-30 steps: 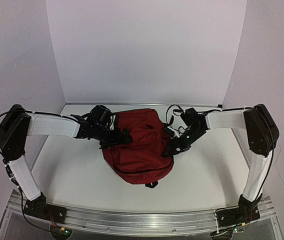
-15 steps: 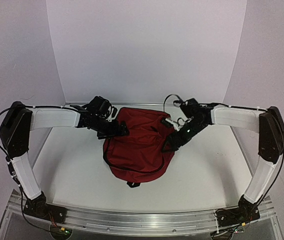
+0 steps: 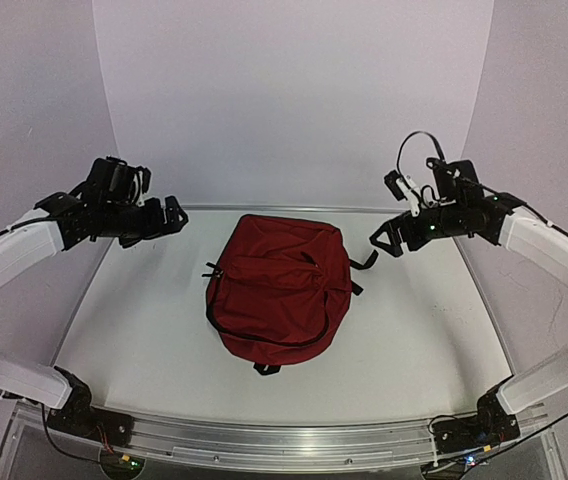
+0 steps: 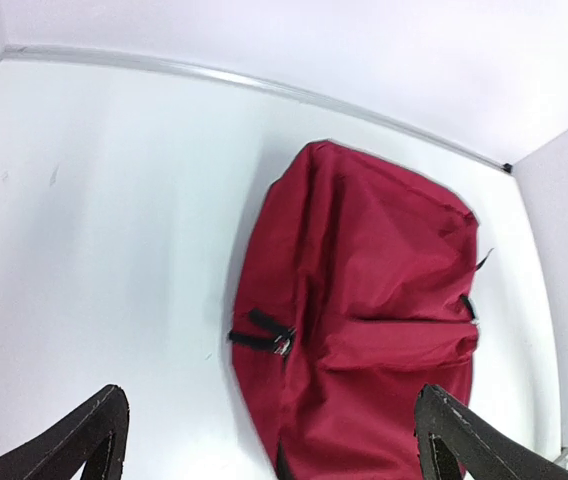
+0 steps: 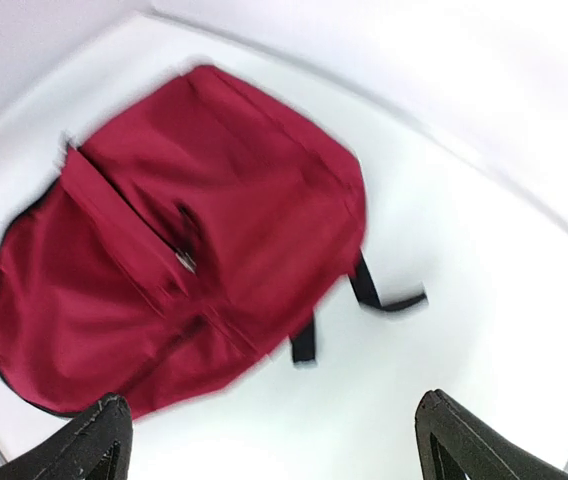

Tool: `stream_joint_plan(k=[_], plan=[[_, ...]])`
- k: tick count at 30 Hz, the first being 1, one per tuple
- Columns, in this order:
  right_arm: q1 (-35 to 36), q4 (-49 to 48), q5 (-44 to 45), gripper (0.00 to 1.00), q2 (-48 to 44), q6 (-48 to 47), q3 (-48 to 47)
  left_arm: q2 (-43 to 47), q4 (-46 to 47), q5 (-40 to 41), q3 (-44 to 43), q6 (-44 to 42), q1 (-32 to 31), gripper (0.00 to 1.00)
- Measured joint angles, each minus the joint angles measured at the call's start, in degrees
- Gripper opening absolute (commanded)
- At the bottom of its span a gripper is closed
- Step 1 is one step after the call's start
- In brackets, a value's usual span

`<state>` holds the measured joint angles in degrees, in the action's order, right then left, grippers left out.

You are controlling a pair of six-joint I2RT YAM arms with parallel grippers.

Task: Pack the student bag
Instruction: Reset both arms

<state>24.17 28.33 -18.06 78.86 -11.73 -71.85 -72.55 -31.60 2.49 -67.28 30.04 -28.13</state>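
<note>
The student bag, a dark red backpack with black straps, lies flat on the white table in the middle of the top view. No opening shows on its upper side. My left gripper hangs raised to the bag's left, open and empty. To the bag's right my right gripper is also raised, open and holding nothing. The left wrist view looks down on the bag from above, between the wide-apart fingers of the left gripper. In the blurred right wrist view the bag shows above the right gripper.
White walls close the table at the back and both sides. An aluminium rail with the arm bases runs along the near edge. Loose black strap ends lie beside the bag's right edge.
Both grippers were down at the bag's sides; they have lifted and drawn outward, left to the left and right to the right. The bag stays on the table, shifted slightly.
</note>
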Motion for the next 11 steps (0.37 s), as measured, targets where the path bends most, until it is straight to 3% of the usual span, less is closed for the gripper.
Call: stream_joint_plan(k=[5,11], plan=[[-2.7,0.1,1.6,0.98,1.2,-0.3,10.0,5.0,-0.5,2.8,10.1,3.4,-0.1,1.00],[-2.8,-0.1,1.3,0.98,2.0,-0.3,12.2,2.5,-1.0,3.4,18.3,7.8,-0.1,1.00]])
